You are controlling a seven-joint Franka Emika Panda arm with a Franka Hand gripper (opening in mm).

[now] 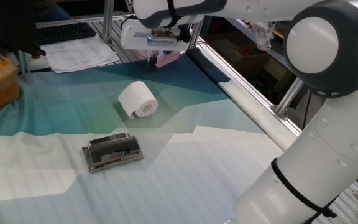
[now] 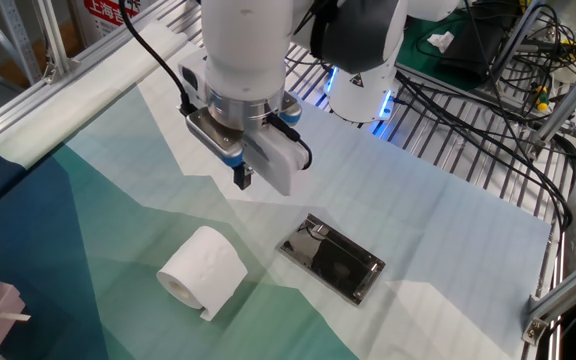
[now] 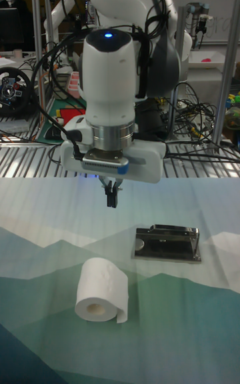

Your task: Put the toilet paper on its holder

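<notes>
The gripper [image 3: 111, 199] hangs above the cloth with its fingers pressed together, holding nothing. The toilet paper [image 3: 101, 289] lies on its side below, nearer the camera; the holder [image 3: 166, 244] lies flat to its right.

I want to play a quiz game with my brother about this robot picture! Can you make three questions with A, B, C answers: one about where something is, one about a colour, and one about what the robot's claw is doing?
1. Where is the toilet paper?
A. On the holder
B. Lying on the cloth beside the holder
C. In the gripper

2. What colour is the roll?
A. White
B. Pink
C. Yellow

3. What is the gripper doing?
A. Squeezing the roll
B. Touching the holder
C. Hanging above the cloth, holding nothing

Answers:
1 B: it lies on its side, apart from the holder.
2 A: it looks white in every view.
3 C: its closed fingers are in the air, empty.
</notes>
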